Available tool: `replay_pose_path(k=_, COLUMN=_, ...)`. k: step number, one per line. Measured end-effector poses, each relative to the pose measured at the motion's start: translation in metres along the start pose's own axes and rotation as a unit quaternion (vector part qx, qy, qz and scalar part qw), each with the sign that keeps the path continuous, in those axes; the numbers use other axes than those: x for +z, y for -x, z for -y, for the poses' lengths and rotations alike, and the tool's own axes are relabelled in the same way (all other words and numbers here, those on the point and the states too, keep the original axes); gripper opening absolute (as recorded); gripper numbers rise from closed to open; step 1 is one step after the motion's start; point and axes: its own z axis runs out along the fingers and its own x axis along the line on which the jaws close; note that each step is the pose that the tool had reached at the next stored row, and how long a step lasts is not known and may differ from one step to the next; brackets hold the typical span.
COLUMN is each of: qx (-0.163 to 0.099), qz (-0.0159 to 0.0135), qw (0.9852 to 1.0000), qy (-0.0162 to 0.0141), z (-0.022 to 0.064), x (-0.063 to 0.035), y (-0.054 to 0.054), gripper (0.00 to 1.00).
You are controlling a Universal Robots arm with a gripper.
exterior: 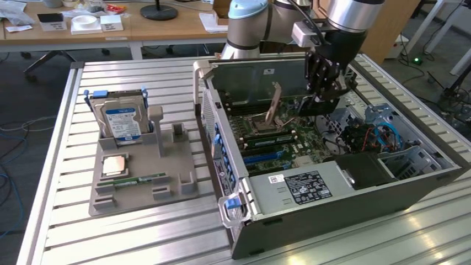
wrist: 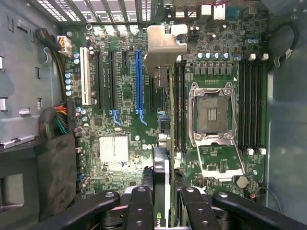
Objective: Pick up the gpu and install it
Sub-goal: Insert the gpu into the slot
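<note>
Clenched on the gpu (wrist: 161,167): gripper (wrist: 164,191), fingers (wrist: 140,203) pressed against both faces of the card. Seen edge-on from the wrist, so little more than a thin dark strip of cooler and board, ending in a silver bracket toward the vented rear wall of the computer case (exterior: 353,210). Held over the middle of the motherboard (wrist: 115,148), between the long blue slot (wrist: 138,81) and the open processor socket (wrist: 211,112). Cannot tell whether touching a slot or hanging just above one. Covers part of the memory slots on the socket's nearer side; count there unclear. Cut off by the wrist view's frame: finger bases and the card's gripped end. In the exterior view, hard to separate from the dark gripper and the board behind, apart from the pale bracket.

Counted on the board: one blue slot, one white slot (wrist: 86,76), four dark memory slots (wrist: 253,105) toward the board's edge past the socket. On the table (exterior: 110,243): one open case toward the edge on the exterior view's right, one grey holder (exterior: 136,200) toward the edge on the exterior view's left. In the holder: one hard drive (exterior: 121,121) upright at a back corner, one square chip (exterior: 112,165), one memory stick (exterior: 140,180) lying flat toward the front edge.
</note>
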Motion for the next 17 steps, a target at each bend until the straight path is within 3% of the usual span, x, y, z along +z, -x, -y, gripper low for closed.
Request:
replay_pose_path(k=8, qx=0.000, qz=-0.0001, qw=1.0000, qy=0.0000, z=-0.0029, x=0.0052, y=0.000, gripper=0.27)
replay_pose_path(k=17, qx=0.000, qz=0.0002, qw=1.0000, qy=-0.0023, z=-0.0234, x=0.0085, y=-0.001, gripper=0.27)
